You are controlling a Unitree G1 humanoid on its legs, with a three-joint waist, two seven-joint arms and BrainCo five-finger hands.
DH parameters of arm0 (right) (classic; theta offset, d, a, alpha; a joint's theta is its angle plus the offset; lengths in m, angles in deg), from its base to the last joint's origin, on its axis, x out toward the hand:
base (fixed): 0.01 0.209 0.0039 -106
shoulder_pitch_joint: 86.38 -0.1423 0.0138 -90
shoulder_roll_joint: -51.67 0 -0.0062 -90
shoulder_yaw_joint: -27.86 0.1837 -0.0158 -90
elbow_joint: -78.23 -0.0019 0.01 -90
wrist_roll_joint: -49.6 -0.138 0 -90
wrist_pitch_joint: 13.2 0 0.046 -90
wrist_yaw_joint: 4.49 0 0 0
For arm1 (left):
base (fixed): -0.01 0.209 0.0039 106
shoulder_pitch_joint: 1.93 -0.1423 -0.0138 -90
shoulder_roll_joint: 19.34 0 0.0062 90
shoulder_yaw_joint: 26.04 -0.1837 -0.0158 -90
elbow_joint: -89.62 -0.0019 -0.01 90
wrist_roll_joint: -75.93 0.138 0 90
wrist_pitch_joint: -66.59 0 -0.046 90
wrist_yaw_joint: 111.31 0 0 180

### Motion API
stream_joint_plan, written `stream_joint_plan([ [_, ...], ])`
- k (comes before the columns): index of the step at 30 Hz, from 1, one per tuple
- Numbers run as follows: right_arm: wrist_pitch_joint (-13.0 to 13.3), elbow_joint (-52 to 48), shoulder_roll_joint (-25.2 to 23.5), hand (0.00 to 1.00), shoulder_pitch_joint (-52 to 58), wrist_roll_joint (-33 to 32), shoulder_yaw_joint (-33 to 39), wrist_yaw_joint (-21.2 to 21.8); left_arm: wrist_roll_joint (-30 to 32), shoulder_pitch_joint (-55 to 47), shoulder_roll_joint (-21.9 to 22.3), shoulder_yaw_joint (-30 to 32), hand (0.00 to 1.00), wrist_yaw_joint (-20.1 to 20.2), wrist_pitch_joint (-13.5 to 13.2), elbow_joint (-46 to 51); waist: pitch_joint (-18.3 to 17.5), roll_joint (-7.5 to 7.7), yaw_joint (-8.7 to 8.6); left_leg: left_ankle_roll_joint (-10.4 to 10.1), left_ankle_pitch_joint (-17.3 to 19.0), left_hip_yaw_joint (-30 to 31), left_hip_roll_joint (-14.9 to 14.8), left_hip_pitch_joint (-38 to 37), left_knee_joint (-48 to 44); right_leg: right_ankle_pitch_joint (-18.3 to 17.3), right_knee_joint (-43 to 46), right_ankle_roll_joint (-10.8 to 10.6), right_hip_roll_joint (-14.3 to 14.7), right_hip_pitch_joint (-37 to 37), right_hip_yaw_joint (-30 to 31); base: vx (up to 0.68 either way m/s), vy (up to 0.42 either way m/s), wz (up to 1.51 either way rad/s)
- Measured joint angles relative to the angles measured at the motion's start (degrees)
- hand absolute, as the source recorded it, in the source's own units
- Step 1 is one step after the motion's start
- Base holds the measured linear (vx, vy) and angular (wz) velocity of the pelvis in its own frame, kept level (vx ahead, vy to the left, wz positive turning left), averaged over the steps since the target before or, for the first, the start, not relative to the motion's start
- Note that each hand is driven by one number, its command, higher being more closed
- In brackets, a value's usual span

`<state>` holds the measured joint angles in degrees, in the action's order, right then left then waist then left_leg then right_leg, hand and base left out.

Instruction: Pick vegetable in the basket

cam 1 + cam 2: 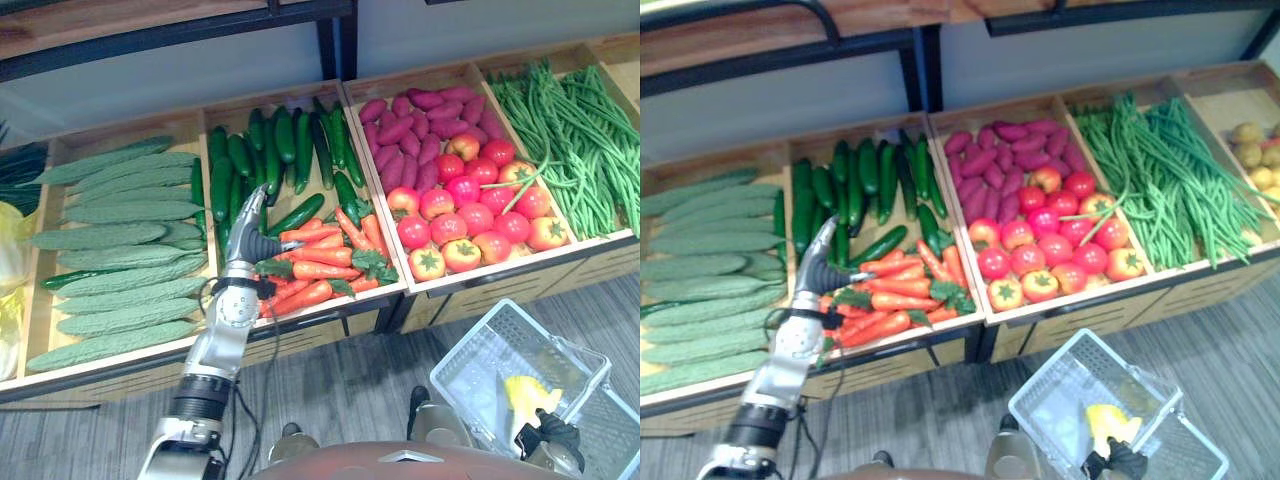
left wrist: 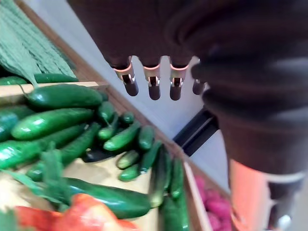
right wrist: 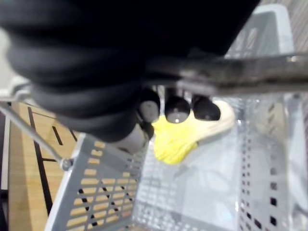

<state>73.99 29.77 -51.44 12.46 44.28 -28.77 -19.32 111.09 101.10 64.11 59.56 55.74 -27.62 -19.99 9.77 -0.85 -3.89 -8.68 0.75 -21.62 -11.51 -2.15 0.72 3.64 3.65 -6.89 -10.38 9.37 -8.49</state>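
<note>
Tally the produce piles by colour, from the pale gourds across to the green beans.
Green: 3 (pale gourds, dark cucumbers, green beans)
Orange: 1 (carrots)
Red: 1 (tomatoes)
Purple: 1 (sweet potatoes)
Total: 6 piles

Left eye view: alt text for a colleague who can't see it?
The open left hand reaches over carrots towards cucumbers on a produce display. The right hand grips the handle of a basket holding one yellow item.
</note>
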Motion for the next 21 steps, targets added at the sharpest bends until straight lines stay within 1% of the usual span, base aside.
stream_joint_plan([
  [2, 0.02, 0.00, 0.02, 1.00, -1.68, -0.01, -0.16, -0.38, 2.83, 3.13, -1.94, -1.63, 0.00, -0.02, 0.65, -4.84, 1.90, 0.35, -0.37, 0.34, 0.03, -0.34, 0.83, 1.79, -0.80, 2.87, -3.62, -0.34, -0.53, 0.22, 0.64, -0.07, 0.034, -0.10],
  [4, 0.03, -0.01, 0.11, 1.00, -2.96, -0.02, -0.31, -0.76, 4.00, 4.38, -2.89, -2.37, 0.00, -0.08, 1.18, -7.43, 2.85, 0.19, -0.58, 0.39, 0.07, -1.56, 1.01, 2.59, -1.09, 3.94, -4.86, -0.34, -0.55, 1.11, 1.69, -0.05, 0.011, -0.23],
  [5, 0.03, 0.01, 0.33, 1.00, -3.78, -0.05, -0.33, -0.98, 4.81, 5.27, -3.28, -2.93, 0.00, -0.09, 1.24, -9.16, 3.51, -0.14, -0.92, 0.41, 0.08, -1.63, 1.20, 3.20, -1.25, 4.47, -5.36, -0.40, -0.55, 1.70, 2.21, -0.04, 0.001, -0.30],
  [6, 0.03, 0.03, 0.77, 1.00, -5.20, -0.07, -0.32, -1.26, 4.92, 6.69, -3.44, -3.58, 0.00, -0.07, 1.40, -11.72, 5.17, -0.93, -1.49, 0.41, 0.07, -2.30, 1.34, 3.51, -1.29, 5.20, -5.68, -0.39, -0.53, 2.39, 3.00, -0.02, 0.001, -0.25],
  [8, 0.03, 0.03, 1.12, 1.00, -6.11, -0.08, -0.38, -1.31, 4.97, 8.31, -3.44, -4.52, 0.00, -0.08, 1.56, -13.87, 6.52, -1.77, -1.83, 0.40, 0.08, -3.16, 1.35, 3.83, -1.37, 5.53, -5.74, -0.35, -0.36, 3.29, 3.91, -0.02, 0.002, -0.25],
  [9, 0.03, 0.03, 1.13, 1.00, -6.43, -0.08, -0.48, -1.31, 5.06, 9.29, -3.46, -5.14, 1.00, -0.05, 1.59, -14.43, 6.75, -2.12, -2.16, 0.40, 0.09, -3.48, 1.33, 4.64, -1.47, 5.72, -5.75, -0.36, -0.26, 4.29, 4.54, 0.00, 0.000, -0.17],
  [11, 0.04, 0.03, 1.14, 1.00, -6.87, -0.10, -0.60, -1.38, 5.08, 11.06, -3.42, -5.93, 1.00, -0.61, 1.40, -14.93, 8.05, -2.25, -2.51, 0.40, 0.09, -3.51, 1.21, 4.87, -1.77, 5.89, -5.81, -0.41, -0.19, 4.39, 4.68, 0.01, -0.001, -0.04],
  [12, 0.04, 0.03, 1.13, 1.00, -6.88, -0.11, -0.81, -1.50, 6.46, 12.68, -3.44, -6.62, 1.00, -1.15, 1.28, -15.49, 8.63, -2.25, -2.65, 0.39, 0.10, -3.50, 1.05, 5.00, -1.82, 5.89, -5.82, -0.41, -0.08, 4.43, 4.67, 0.00, 0.000, 0.00],
  [15, 0.44, 0.02, 1.18, 1.00, -6.93, -0.11, -1.31, -1.82, 7.35, 14.81, -3.53, -6.89, 1.00, -1.37, 1.40, -15.62, 9.16, -2.21, -2.54, 0.30, 0.18, -3.77, 0.94, 5.23, -1.82, 5.88, -5.83, -0.43, 0.03, 4.54, 4.72, 0.00, 0.000, 0.00],
  [16, 1.09, 0.02, 1.34, 1.00, -7.03, -0.12, -2.25, -1.86, 8.04, 15.74, -3.71, -7.07, 1.00, -1.40, 1.40, -16.01, 9.42, -2.23, -2.47, 0.35, 0.25, -3.85, 0.97, 5.26, -1.81, 5.86, -5.84, -0.44, 0.03, 4.59, 4.87, -0.01, 0.002, -0.03],
  [17, 1.53, 0.02, 1.77, 1.00, -7.20, -0.14, -2.90, -1.89, 9.31, 16.78, -3.93, -7.90, 1.00, -1.43, 1.35, -16.58, 9.66, -2.39, -2.43, 0.35, 0.42, -3.89, 1.02, 5.26, -1.82, 5.84, -5.84, -0.48, 0.01, 4.59, 5.00, -0.01, 0.003, -0.04],
  [19, 1.95, 0.02, 2.09, 1.00, -7.93, -0.20, -3.24, -1.89, 9.89, 18.14, -4.07, -9.79, 1.00, -1.23, 1.14, -17.92, 9.92, -2.64, -2.45, 0.32, 0.55, -4.11, 1.08, 5.29, -1.80, 5.81, -5.83, -0.52, -0.01, 4.82, 5.23, 0.00, 0.005, -0.06],
  [20, 2.07, 0.02, 2.15, 1.00, -8.48, -0.23, -3.32, -1.88, 11.75, 18.81, -4.09, -10.38, 1.00, -1.20, 1.07, -17.88, 9.97, -2.74, -2.38, 0.32, 0.55, -4.32, 1.11, 5.45, -1.79, 5.82, -5.83, -0.54, 0.02, 5.13, 5.46, 0.01, 0.004, -0.07],
  [21, 2.07, 0.02, 2.18, 1.00, -8.77, -0.23, -3.36, -1.87, 12.24, 19.27, -4.09, -11.05, 1.00, -1.15, 1.08, -18.04, 10.03, -2.80, -2.42, 0.32, 0.54, -4.31, 1.13, 5.50, -1.77, 5.84, -5.83, -0.57, 0.02, 5.18, 5.47, 0.02, 0.004, -0.05],
])
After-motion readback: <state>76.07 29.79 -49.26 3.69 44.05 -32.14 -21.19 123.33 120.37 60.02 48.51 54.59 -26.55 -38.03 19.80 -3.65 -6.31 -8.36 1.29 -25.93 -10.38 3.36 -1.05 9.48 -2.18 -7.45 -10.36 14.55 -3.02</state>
